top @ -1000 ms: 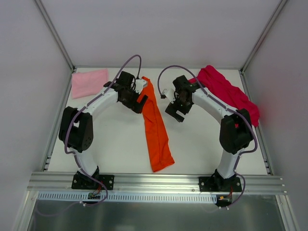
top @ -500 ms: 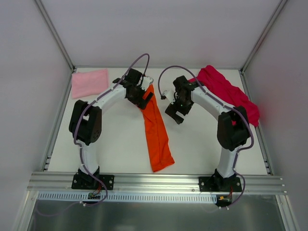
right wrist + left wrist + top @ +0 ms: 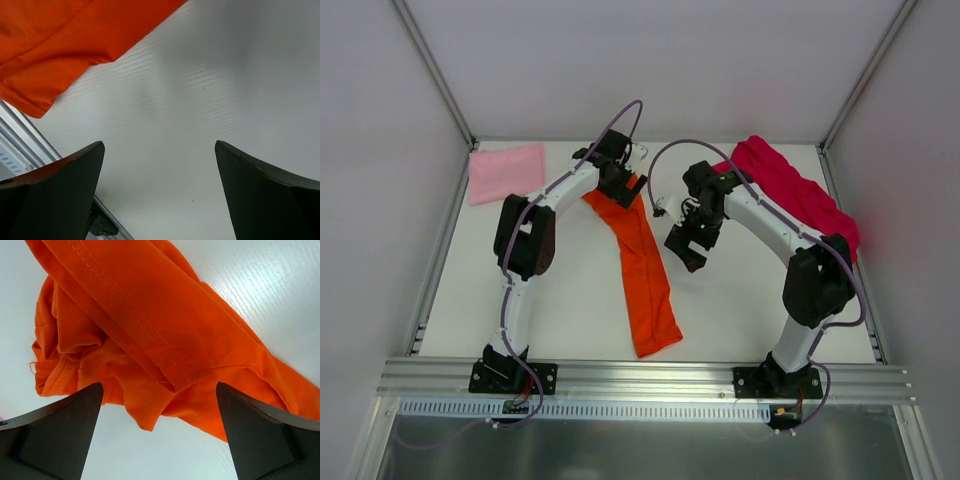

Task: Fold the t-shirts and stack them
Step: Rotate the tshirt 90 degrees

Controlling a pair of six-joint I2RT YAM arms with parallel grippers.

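Note:
The orange t-shirt [image 3: 642, 265] lies as a long rumpled strip down the middle of the table. Its bunched far end [image 3: 145, 325] fills the left wrist view. My left gripper [image 3: 623, 187] hovers open over that far end, with orange cloth between the fingertips [image 3: 60, 435] and nothing held. My right gripper [image 3: 686, 249] hangs open just right of the strip, above bare table [image 3: 200, 90]; the orange t-shirt's edge [image 3: 75, 35] shows at the upper left of its view. The light pink t-shirt [image 3: 507, 172] lies folded at the far left corner. The magenta t-shirt [image 3: 790, 190] lies crumpled at the far right.
Grey walls and metal posts close in the table on three sides. An aluminium rail [image 3: 640, 378] runs along the near edge, with both arm bases bolted to it. The right arm's elbow [image 3: 817, 285] stands in front of the magenta heap.
My left gripper has swung away from me and to the right, along the orange t-shirt's far end. That end now lies spread further left. The right gripper has dipped slightly nearer.

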